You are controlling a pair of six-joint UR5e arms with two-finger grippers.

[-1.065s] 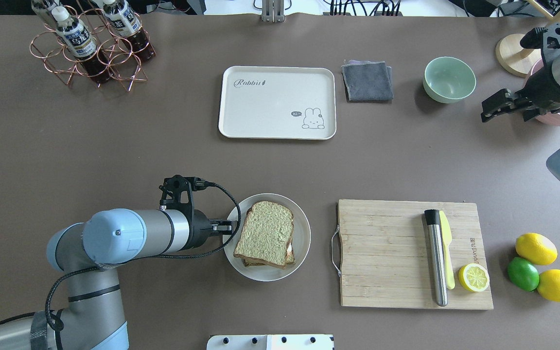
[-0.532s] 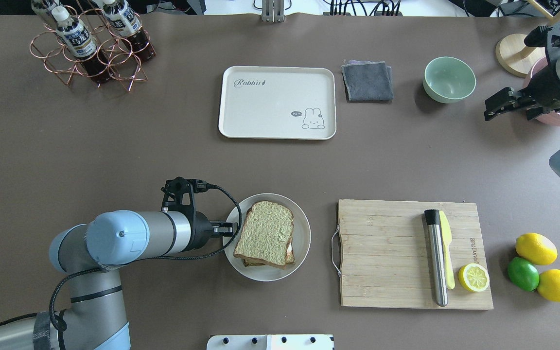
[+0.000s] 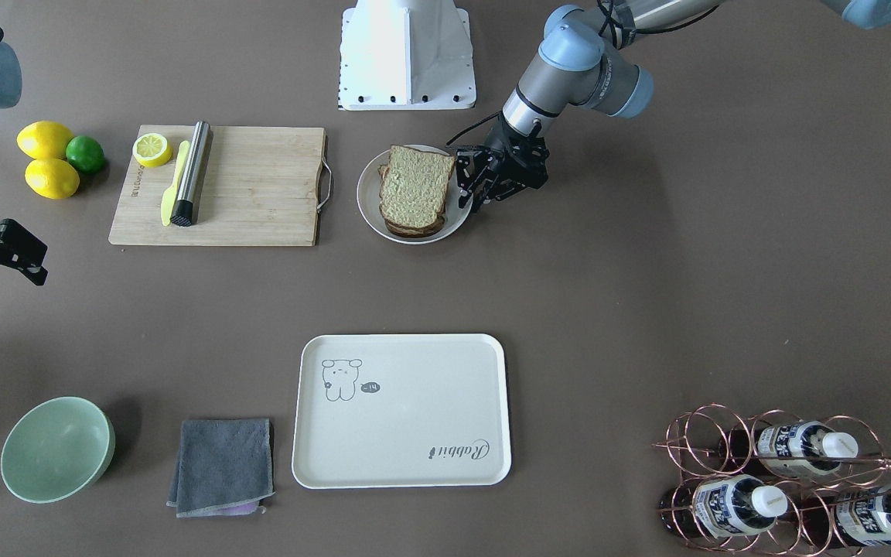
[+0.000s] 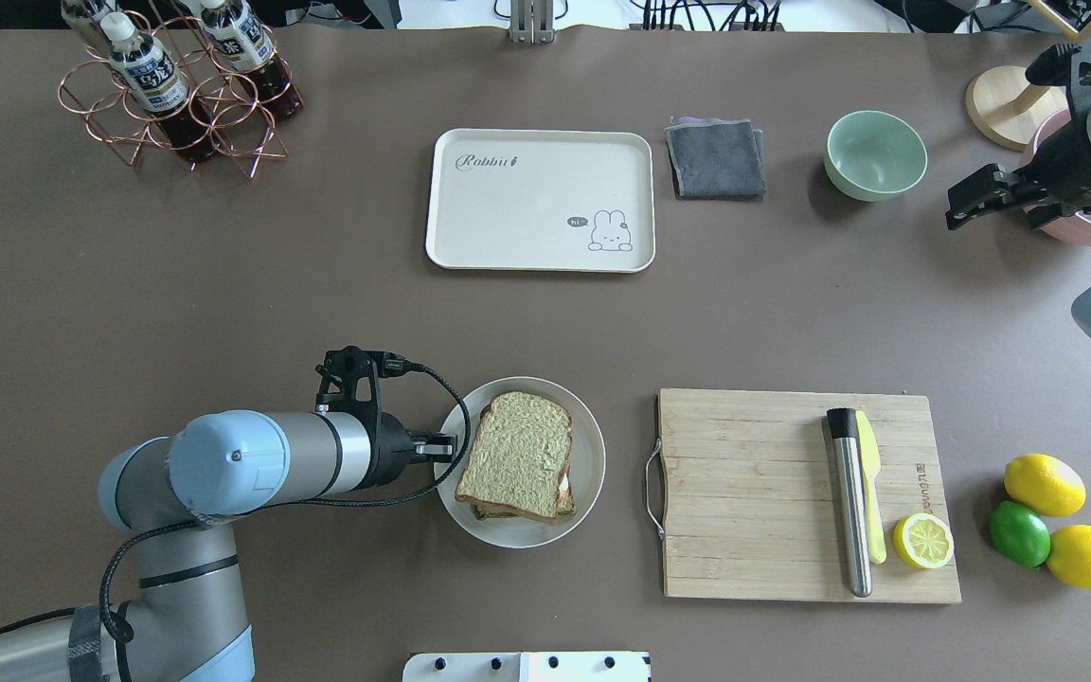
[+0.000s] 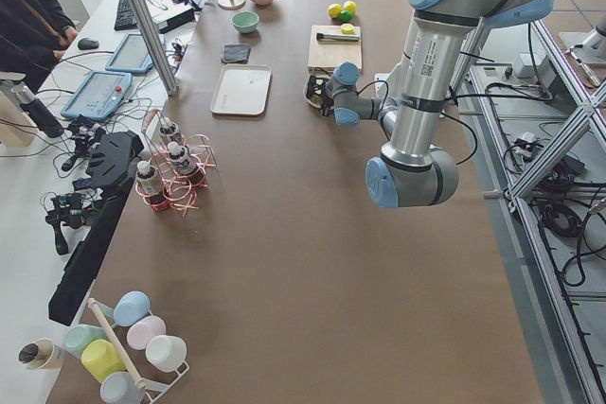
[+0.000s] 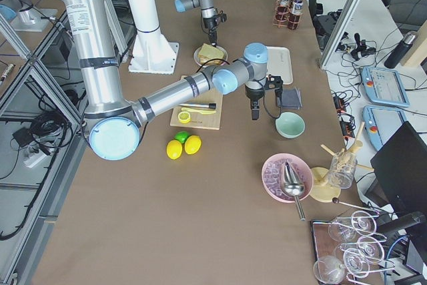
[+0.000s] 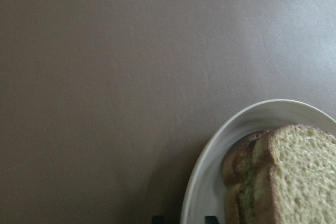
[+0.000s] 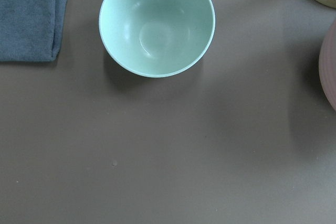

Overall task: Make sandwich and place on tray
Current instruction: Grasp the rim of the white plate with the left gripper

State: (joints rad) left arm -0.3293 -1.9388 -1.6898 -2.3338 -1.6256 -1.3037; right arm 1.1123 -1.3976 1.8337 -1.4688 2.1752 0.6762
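Observation:
The sandwich (image 4: 517, 457) lies on a round white plate (image 4: 588, 464) near the table's front middle; two bread slices show, and the egg is mostly hidden. My left gripper (image 4: 451, 445) sits at the plate's left rim, one finger inside and one outside, closing on the rim. The left wrist view shows the rim (image 7: 210, 171) and the bread edge (image 7: 283, 177) close up. Farther back, the cream tray (image 4: 527, 204) has nothing on it. My right gripper (image 4: 960, 204) hangs open at the far right, holding nothing.
A wooden cutting board (image 4: 754, 493) right of the plate carries a steel rod, a yellow knife and a lemon half. Lemons and a lime (image 4: 1043, 516) lie beyond it. A grey cloth (image 4: 716, 158), green bowl (image 4: 875, 154) and bottle rack (image 4: 176, 95) stand at the back.
My left arm stayed in place at the plate rim. The right gripper drifted a little back and to the right. Plate and sandwich have not moved.

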